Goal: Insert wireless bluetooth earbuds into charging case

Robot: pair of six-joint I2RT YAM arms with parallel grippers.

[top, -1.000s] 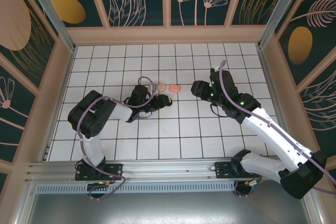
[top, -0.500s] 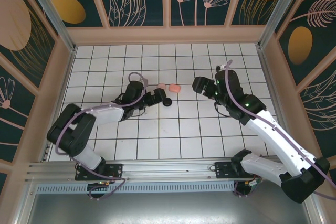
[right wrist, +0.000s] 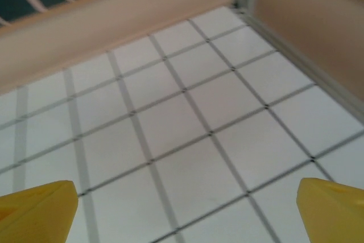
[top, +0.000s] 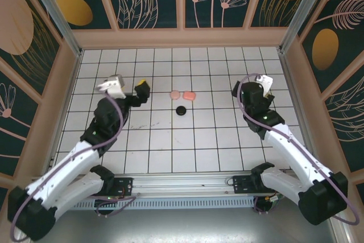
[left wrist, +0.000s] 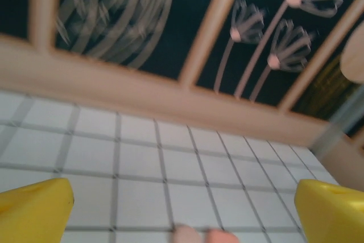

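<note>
My left tool [left wrist: 183,209] and right tool [right wrist: 185,209] both stand wide apart, holding nothing. The pink earbuds [top: 175,94] lie side by side mid tabletop [top: 216,140] — a small black piece [top: 181,110] sits near them.

The table [top: 216,140] is white tile with dark grid lines; the walls [top: 153,4] are dark teal panels in peach frames, drawn with pale pink flowers and ochre ovals. Two small pieces [top: 189,95], perhaps earbuds, are pale pink, a round piece [top: 181,110] near them black. The left gripper [left wrist: 182,211] and right gripper [right wrist: 182,209] have yellow fingertips.
</note>
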